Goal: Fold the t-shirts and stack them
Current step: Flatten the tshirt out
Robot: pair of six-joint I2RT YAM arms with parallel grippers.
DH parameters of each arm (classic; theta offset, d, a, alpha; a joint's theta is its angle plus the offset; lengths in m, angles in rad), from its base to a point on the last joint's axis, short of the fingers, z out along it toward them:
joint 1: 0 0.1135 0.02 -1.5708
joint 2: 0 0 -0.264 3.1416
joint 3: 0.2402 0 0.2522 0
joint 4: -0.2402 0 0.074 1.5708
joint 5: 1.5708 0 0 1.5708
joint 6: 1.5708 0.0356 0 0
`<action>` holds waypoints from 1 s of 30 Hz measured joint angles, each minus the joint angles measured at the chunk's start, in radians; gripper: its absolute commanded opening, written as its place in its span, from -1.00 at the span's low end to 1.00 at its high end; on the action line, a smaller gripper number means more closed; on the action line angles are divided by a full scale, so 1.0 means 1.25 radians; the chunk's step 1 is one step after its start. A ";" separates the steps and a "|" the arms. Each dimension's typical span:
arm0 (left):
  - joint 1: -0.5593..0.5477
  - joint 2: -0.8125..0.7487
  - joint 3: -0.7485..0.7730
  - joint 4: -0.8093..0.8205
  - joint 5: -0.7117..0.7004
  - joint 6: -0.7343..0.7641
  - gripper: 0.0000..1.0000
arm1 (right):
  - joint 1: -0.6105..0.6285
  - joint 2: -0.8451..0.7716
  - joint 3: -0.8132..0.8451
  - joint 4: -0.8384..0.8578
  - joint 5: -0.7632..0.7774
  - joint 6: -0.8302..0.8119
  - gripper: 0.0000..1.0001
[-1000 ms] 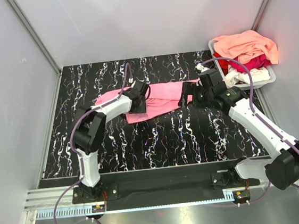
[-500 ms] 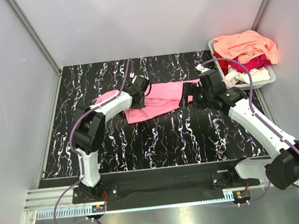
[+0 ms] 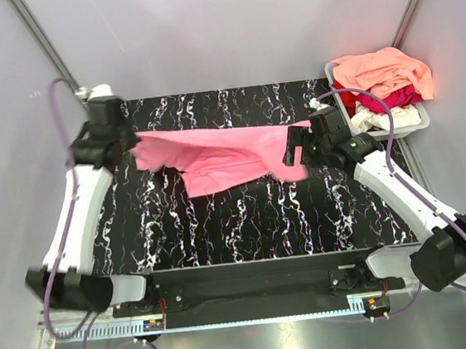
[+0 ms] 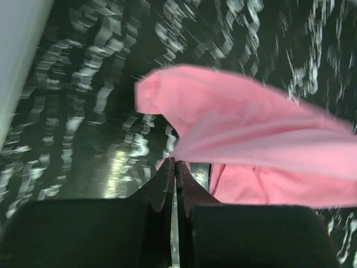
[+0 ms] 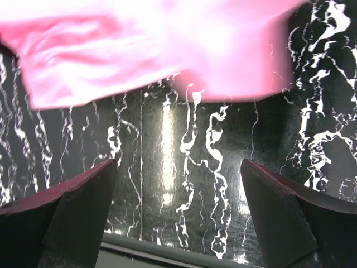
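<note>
The pink t-shirt (image 3: 214,155) is spread across the table (image 3: 246,223) beside the grey tub (image 3: 419,125), with the end farthest from the tub raised. That end is pinched between the pressed-together fingers (image 4: 162,187) of the left gripper (image 3: 132,143). The right gripper (image 3: 292,153), between the shirt and the tub, is seen with its fingers spread wide and nothing held.

The cloth is judged light, thin and limp. It sags and creases readily, so it is best taken at a hem corner or shoulder seam, with both ends drawn taut.

No brand or writing can be read; a neck label may be hidden by folds and blur. Further tees (image 3: 385,71) are heaped in the tub.
</note>
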 measured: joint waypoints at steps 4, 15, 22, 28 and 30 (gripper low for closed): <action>0.066 -0.138 0.011 -0.064 0.001 0.026 -1.00 | -0.001 0.046 0.015 0.001 0.029 0.022 0.93; 0.070 -0.122 -0.150 -0.147 0.049 0.096 -1.00 | -0.011 0.236 -0.012 0.074 -0.070 0.063 0.60; 0.085 -0.141 -0.187 -0.142 0.063 0.109 -1.00 | -0.011 0.339 -0.076 0.150 -0.191 0.093 0.36; 0.089 -0.159 -0.195 -0.126 0.074 0.109 -1.00 | 0.010 0.391 -0.078 0.186 -0.228 0.113 0.27; 0.091 -0.161 -0.200 -0.122 0.078 0.109 -1.00 | 0.024 0.403 -0.078 0.198 -0.232 0.120 0.16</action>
